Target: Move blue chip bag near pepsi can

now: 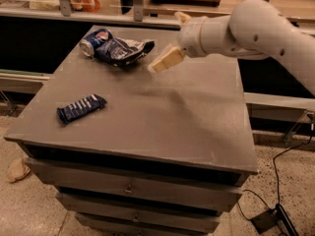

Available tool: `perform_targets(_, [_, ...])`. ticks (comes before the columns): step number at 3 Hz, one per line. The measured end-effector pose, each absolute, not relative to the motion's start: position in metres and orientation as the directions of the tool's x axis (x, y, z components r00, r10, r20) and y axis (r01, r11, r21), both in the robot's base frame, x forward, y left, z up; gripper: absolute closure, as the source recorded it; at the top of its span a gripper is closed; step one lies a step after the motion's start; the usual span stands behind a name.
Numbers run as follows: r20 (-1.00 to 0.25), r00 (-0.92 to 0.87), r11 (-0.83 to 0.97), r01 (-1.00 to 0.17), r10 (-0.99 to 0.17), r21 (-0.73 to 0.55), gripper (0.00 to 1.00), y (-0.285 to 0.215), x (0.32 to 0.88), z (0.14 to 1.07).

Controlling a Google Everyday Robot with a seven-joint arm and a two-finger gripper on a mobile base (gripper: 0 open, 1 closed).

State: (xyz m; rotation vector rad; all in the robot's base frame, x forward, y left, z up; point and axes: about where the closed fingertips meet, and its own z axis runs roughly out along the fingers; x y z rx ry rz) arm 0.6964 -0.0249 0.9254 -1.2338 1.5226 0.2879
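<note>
Blue foil bag (120, 49) lies at 11 o'clock on the surface (172, 117), touching the can (95, 39). Gripper (166, 42) hangs at the bag's 3 o'clock, jaws open and empty. Recommend lifting straight clear without snagging the bag.

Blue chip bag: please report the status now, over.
End effector open, empty, right of blue chip bag. Bag lies against pepsi can. Bar wrapper apart, near front-left.
</note>
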Motion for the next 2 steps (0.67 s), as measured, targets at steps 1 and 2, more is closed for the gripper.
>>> perform_targets(1, [-0.809,0.056,0.552,-0.703,-0.585,-0.448,0.00,-0.1013,0.6912,0.9426])
perform_targets(2, [-0.809,0.040,0.572,-0.686,-0.586,-0.449,0.00,-0.1109,0.6909,0.9464])
